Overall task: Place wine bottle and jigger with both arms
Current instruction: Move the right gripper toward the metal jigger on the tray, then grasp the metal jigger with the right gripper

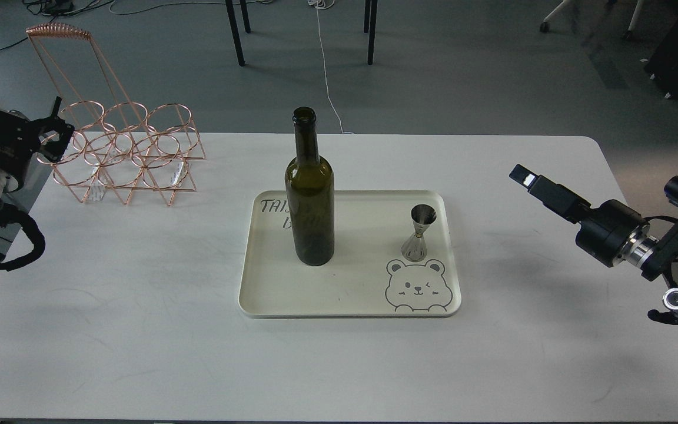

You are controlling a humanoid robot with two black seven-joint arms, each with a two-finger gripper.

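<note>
While both arms sit well clear at the table edges, the wine bottle [310,194] and jigger [419,232] stand upright on the tray [268,297], presumably delivered; left gripper [50,136] jaws spread, empty; right gripper [524,178] jaw state cannot be told.

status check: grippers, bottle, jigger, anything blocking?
Left gripper and right gripper both off to the sides, holding nothing; fingers unclear. Wine bottle and jigger upright on the tray. Wire rack rear-left, nothing obstructing.
</note>
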